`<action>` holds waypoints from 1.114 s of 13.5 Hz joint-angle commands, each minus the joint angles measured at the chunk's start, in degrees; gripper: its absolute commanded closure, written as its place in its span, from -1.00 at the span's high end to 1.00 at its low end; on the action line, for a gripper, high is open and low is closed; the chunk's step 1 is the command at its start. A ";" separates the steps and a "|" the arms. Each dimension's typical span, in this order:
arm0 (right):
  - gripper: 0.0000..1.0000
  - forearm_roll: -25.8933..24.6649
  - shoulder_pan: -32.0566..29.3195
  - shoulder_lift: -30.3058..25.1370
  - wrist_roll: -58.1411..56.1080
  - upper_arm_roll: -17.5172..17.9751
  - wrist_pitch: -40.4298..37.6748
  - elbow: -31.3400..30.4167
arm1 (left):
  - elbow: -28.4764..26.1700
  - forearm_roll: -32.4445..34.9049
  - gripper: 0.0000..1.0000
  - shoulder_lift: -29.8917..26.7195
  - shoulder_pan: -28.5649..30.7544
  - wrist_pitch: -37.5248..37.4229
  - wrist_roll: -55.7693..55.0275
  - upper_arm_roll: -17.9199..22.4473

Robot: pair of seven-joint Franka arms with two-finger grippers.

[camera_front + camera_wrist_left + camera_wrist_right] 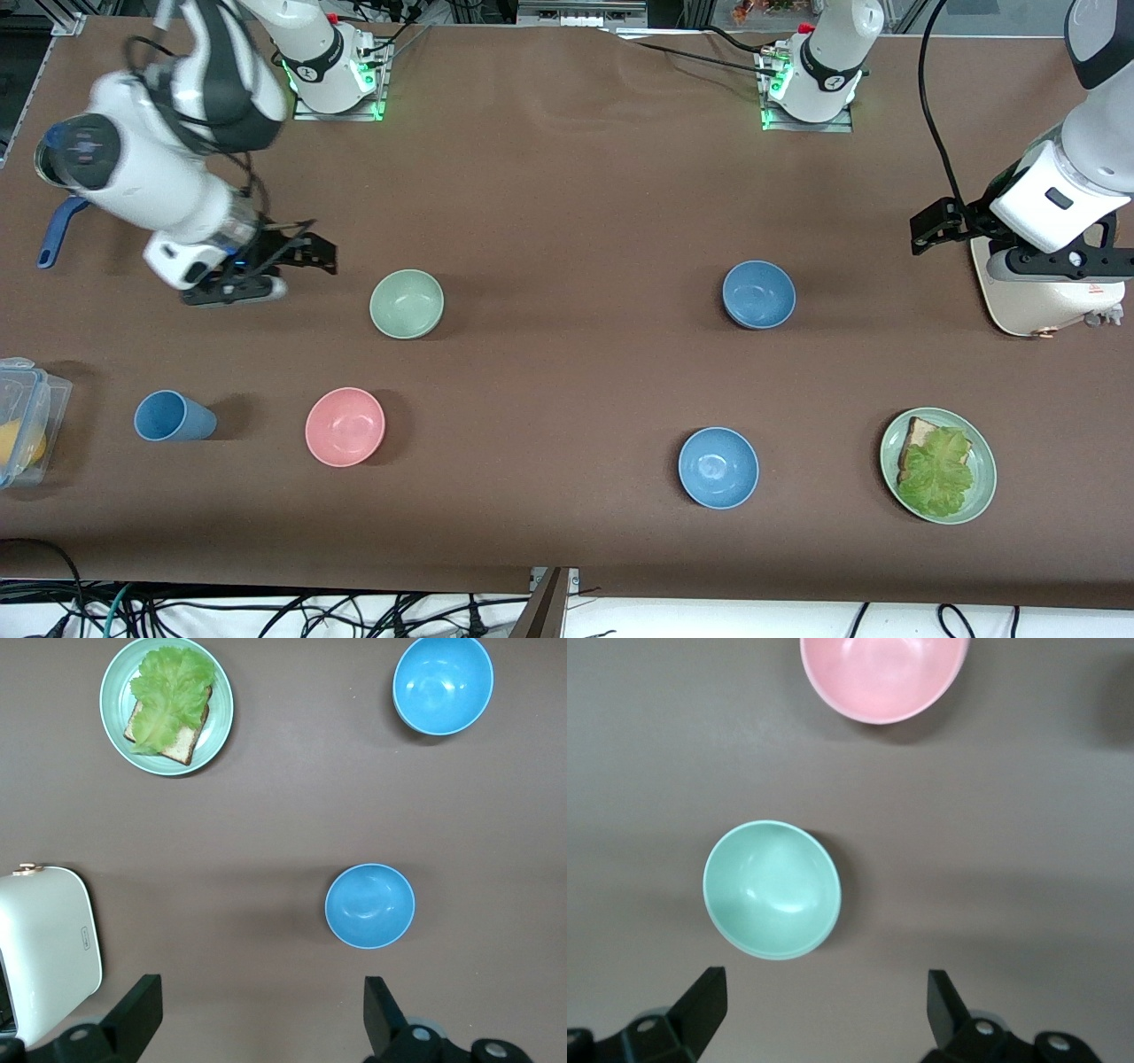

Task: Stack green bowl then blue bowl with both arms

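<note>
The green bowl (407,304) sat empty and upright on the brown desk (567,204) toward the right arm's end, with the pink bowl (345,426) nearer the front camera and a blue cup (174,416) standing upright beside that. The right end effector (292,252) hung over bare desk just beside the green bowl, toward the right arm's end, its fingers (700,1010) spread wide and holding nothing; in the right wrist view the green bowl (772,889) lay between and ahead of them. The blue bowl (758,294), duller and greyish, stood toward the left arm's end, well apart from the green one, and a glossier blue bowl (718,467) stood nearer the front camera. The left end effector (941,226) hovered toward the left arm's end of the desk, beside a white appliance (1036,306), its fingers (137,1014) also wide apart and empty. A green plate (982,492) carrying bread and lettuce lay nearer the camera than the appliance.
</note>
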 commanded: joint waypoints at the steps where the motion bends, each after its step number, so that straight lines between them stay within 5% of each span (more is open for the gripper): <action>1: 1.00 0.85 1.47 5.15 1.26 1.03 11.48 -4.47 | 1.96 -1.49 1.00 0.78 0.13 -1.48 -0.06 0.17; 8: 0.95 -0.38 2.18 13.87 0.56 0.68 21.17 -4.73 | 1.96 -1.58 1.00 0.78 0.13 -1.48 -0.06 0.17; 11: 0.48 -1.25 2.18 15.81 0.38 -0.10 22.59 -4.38 | 1.96 -1.58 1.00 0.78 0.13 -1.48 0.02 0.26; 15: -0.76 -1.96 2.00 16.52 0.29 -0.29 22.50 -4.29 | 1.96 -1.49 1.00 0.78 0.04 -1.48 -0.15 0.17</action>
